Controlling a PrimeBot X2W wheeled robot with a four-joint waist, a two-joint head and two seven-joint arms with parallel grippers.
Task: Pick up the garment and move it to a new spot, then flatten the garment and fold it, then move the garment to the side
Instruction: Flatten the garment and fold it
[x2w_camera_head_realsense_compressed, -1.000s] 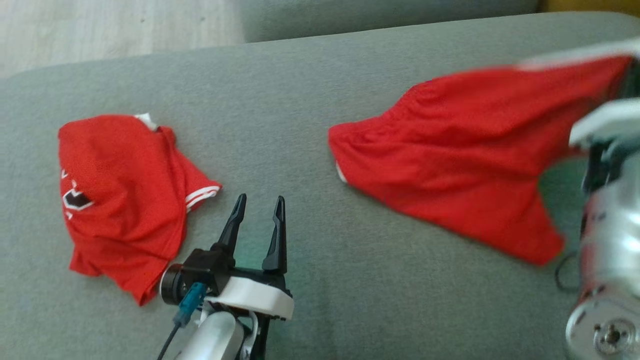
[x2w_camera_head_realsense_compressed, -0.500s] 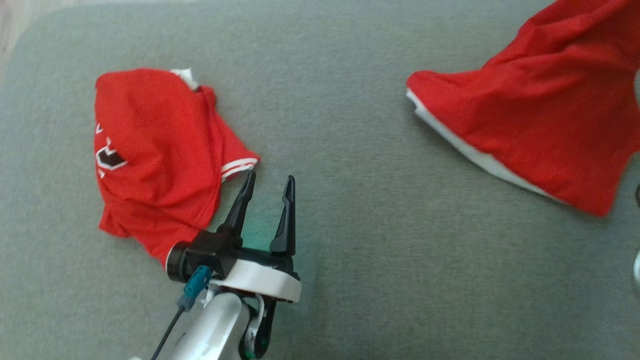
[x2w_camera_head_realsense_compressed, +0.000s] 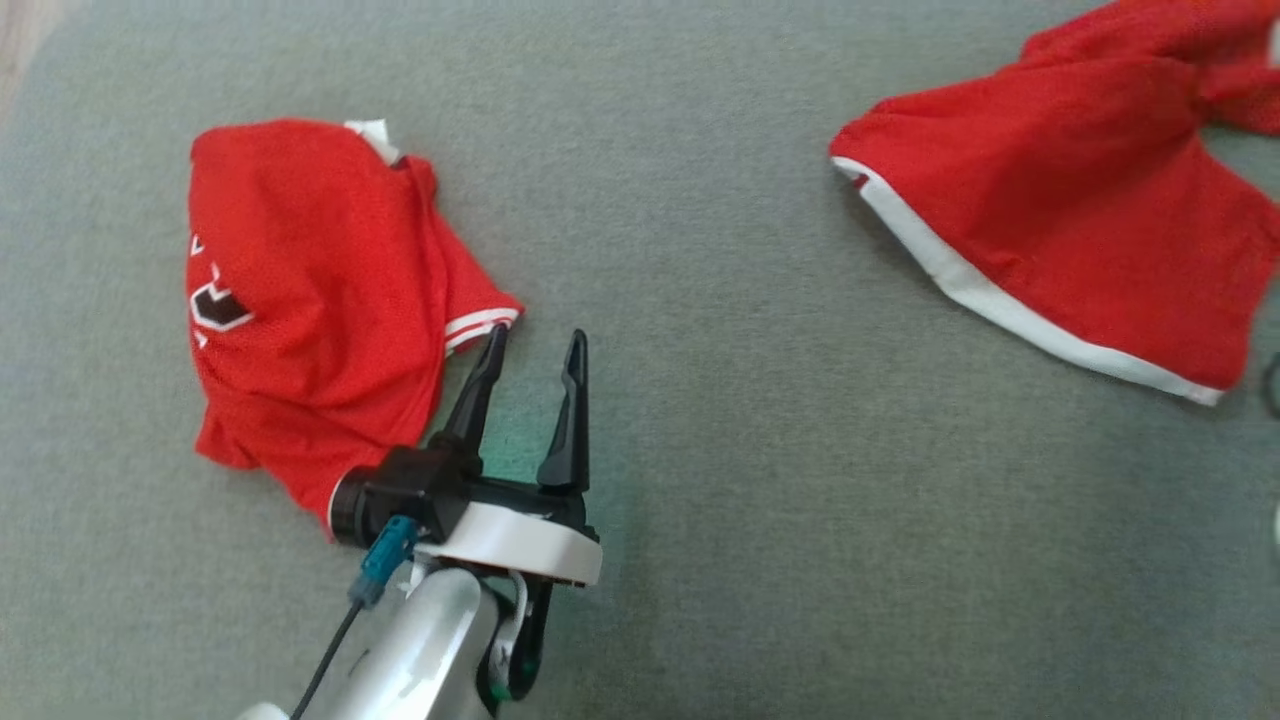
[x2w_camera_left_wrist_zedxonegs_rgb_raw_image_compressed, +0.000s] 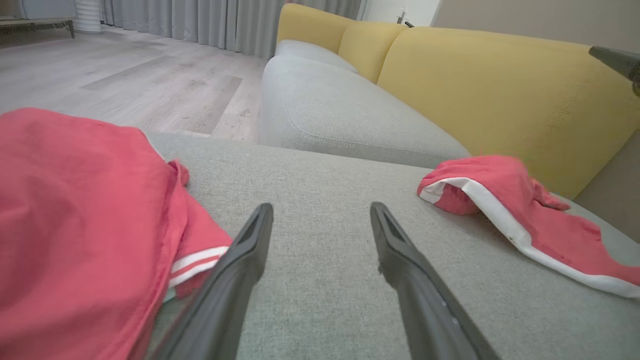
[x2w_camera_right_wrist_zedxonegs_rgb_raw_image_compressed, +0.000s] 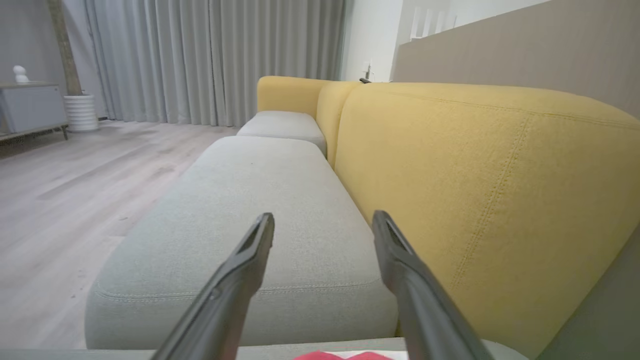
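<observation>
— Where were the shorts?
— Rumpled on the seat, far right, free of both grippers; probably their new spot, awaiting flattening.
— And the right gripper?
— Jaws apart, empty, just above them.
— The left gripper?
— Open too, idle beside the shirt's sleeve, well clear of the shorts.

Soft, even daylight — faint shadows, sharp frames.

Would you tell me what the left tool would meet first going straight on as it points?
Likely only bare grey cushion: the left tool points between the red shirt and the white-hemmed red garment, though its height is unclear.
</observation>
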